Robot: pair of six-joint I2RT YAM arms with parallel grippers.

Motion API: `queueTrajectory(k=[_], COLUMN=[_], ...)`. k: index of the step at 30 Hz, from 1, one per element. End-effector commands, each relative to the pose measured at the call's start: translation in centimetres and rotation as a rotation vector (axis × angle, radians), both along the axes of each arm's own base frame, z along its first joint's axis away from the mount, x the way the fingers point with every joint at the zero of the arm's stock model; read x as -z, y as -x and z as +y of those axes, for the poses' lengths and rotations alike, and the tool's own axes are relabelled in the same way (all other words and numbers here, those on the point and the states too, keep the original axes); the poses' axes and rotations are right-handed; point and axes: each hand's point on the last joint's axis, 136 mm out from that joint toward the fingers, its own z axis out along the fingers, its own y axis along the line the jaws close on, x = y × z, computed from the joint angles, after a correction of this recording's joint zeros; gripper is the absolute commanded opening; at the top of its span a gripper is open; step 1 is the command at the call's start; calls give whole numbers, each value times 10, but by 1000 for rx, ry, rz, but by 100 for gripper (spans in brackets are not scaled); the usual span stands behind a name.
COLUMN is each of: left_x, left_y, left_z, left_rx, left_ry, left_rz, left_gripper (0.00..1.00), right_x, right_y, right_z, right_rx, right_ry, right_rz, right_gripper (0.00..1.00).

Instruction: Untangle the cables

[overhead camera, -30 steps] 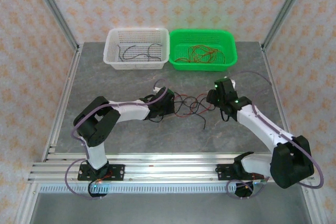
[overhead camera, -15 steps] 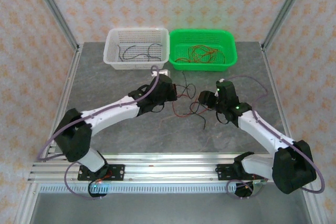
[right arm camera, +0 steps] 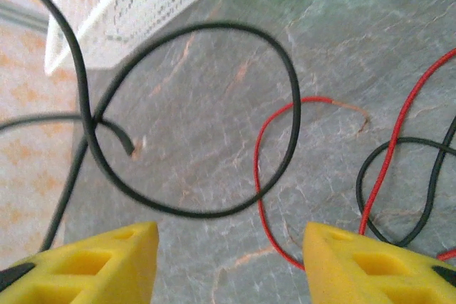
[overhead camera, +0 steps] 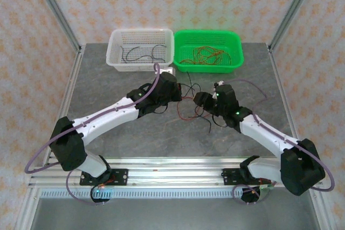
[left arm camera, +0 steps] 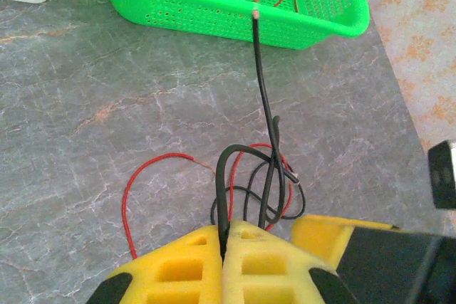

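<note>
Partly sorted: thin black wires (overhead camera: 141, 53) are lodged in a white perforated plastic basket (overhead camera: 140, 67), thin orange wires (overhead camera: 207, 55) in a green plastic basket (overhead camera: 207, 69); a red-and-black tangle (left arm camera: 269, 169) is left, pinched by the clamped left gripper (left arm camera: 224, 231), the right gripper (right arm camera: 228, 236) held half-spread, empty.

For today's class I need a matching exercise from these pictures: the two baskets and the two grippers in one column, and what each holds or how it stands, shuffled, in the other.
Column one
1. white basket
2. green basket
3. left gripper
4. right gripper

Column two
A. open, holding nothing
B. contains red-orange cables
C. shut on a black cable
D. contains black cables

Pairs: 1-D, 2-B, 3-C, 4-A
</note>
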Motion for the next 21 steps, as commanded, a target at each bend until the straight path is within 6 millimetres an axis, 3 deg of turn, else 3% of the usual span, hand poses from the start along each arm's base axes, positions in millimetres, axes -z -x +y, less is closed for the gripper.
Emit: queueTrajectory(k=[1,4,9,16,21], left_x=[-15,-17,-23,-41,-53], left_y=[2,3,6,11,17], left_z=[5,7,7,10,10], left_rx=[-11,-19,-12,-10,1], left_ry=[-14,-10,14,55,92], left_rz=[-26,-33,-41,-69,-81], left_gripper=[0,0,0,0,0], right_x=[-24,-30,-34,-11,-9], right_y=[-13,-15,-24,-36,-48], right_z=[-10,-8,-2,7,25], right_rx=[144,172,167,154,75], right_ry=[-104,-203,-202,-172,-179], right_rz=[-59,-71,-66,-19,-57], right_gripper=[55,55,55,55,55])
